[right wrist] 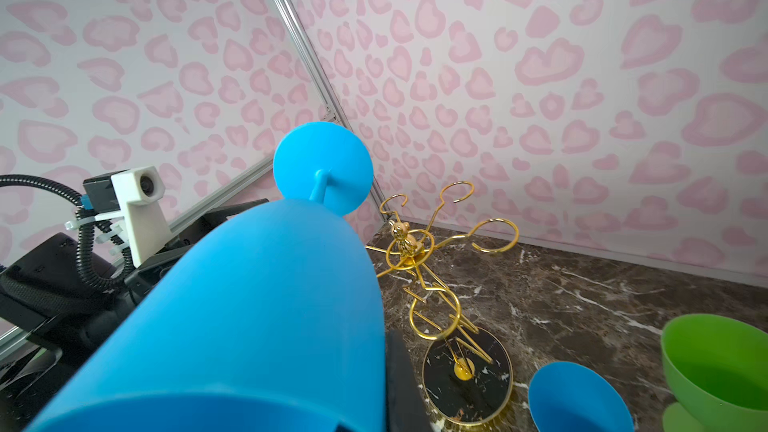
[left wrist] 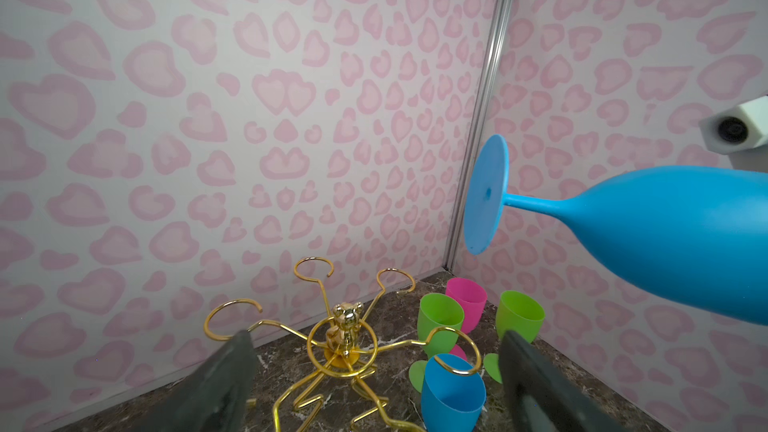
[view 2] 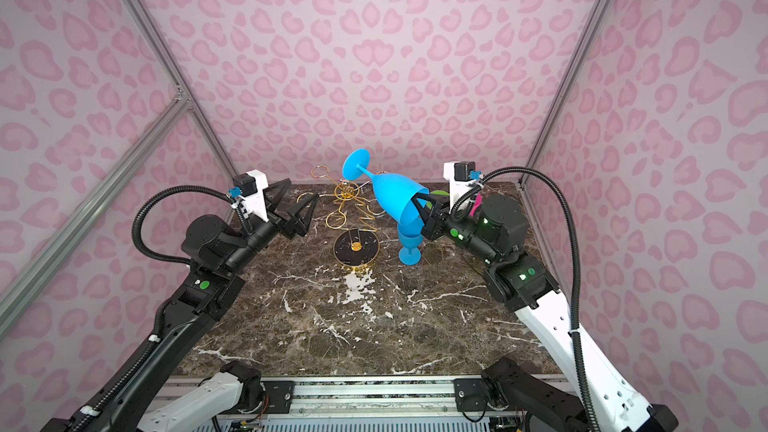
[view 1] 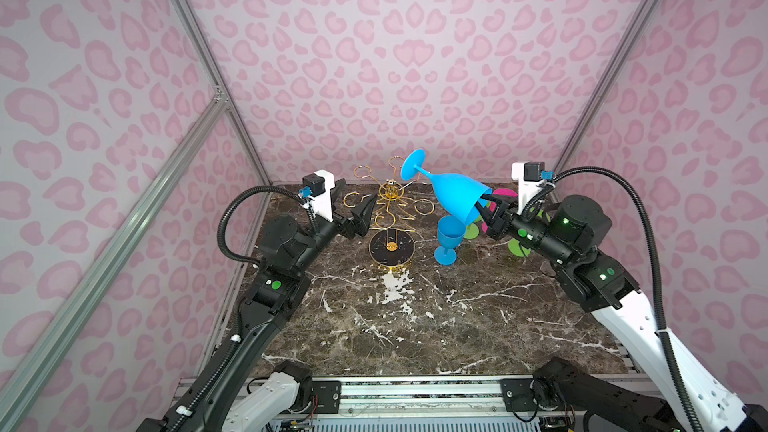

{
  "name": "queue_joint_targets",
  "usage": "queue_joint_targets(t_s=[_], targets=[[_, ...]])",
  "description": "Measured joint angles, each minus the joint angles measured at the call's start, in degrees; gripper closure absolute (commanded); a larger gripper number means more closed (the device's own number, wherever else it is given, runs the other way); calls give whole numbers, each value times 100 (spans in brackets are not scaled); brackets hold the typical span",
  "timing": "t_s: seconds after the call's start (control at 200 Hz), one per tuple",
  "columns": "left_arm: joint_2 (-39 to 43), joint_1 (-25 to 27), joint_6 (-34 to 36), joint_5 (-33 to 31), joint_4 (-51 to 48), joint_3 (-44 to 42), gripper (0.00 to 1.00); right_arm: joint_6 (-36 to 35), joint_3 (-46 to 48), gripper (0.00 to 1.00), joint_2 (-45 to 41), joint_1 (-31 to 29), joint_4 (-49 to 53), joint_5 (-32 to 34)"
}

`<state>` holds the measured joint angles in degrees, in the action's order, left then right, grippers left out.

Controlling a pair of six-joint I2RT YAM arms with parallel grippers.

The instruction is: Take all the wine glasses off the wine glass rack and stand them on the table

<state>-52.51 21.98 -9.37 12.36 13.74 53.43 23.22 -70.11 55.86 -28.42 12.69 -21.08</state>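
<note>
One short blue goblet [view 1: 449, 238] stands upright on the dark marble table [view 1: 415, 326], nearest to us, just right of the round black base [view 1: 390, 248] of the thin gold wire wine glass rack [view 1: 390, 201]. Above it the right gripper [view 1: 484, 211] is clamped on the rim of the large blue wine glass [view 1: 455, 195], with one finger inside the bowl. This glass is tilted, its foot pointing far left, and I judge it clear of the rack's loops. Left of the rack, the left gripper [view 2: 296, 197] stands wide open. Now carry the glass rightward, keep its foot off the wires, turn it upright, and set it apart from the green goblets [left wrist: 439, 317] and the pink goblet [left wrist: 468, 300] farther right.
</note>
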Motion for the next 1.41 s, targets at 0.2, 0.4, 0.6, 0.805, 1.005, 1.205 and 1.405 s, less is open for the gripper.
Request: queue_joint_targets(t_s=[0.2, 0.4, 0.6, 0.805, 1.005, 1.205, 1.405], targets=[[977, -4, -63, -1021, 133, -927, 3, -605, -190, 100, -658, 39, 1412, -223], [1751, -28, 13, -2079, 157, -1565, 3, -960, -70, 100, -1032, -162, 2887, -413], [2159, -94, 190, -2682, 136, -1805, 3, -997, 144, 100, -909, -612, 4054, -205], [2210, -160, 247, -2918, 133, -1930, 3, -881, 39, 100, -136, -946, 4896, 592], [2190, -227, 245, -3018, 138, -2013, 3, -699, -291, 100, 848, -1174, 5390, 1436], [2116, -286, 264, -3025, 140, -2031, 3, -638, -966, 100, 2076, -1325, 5742, 2109], [2085, -323, 339, -3025, 149, -2081, 3, -839, -1797, 100, 3300, -1331, 6083, 2441]])
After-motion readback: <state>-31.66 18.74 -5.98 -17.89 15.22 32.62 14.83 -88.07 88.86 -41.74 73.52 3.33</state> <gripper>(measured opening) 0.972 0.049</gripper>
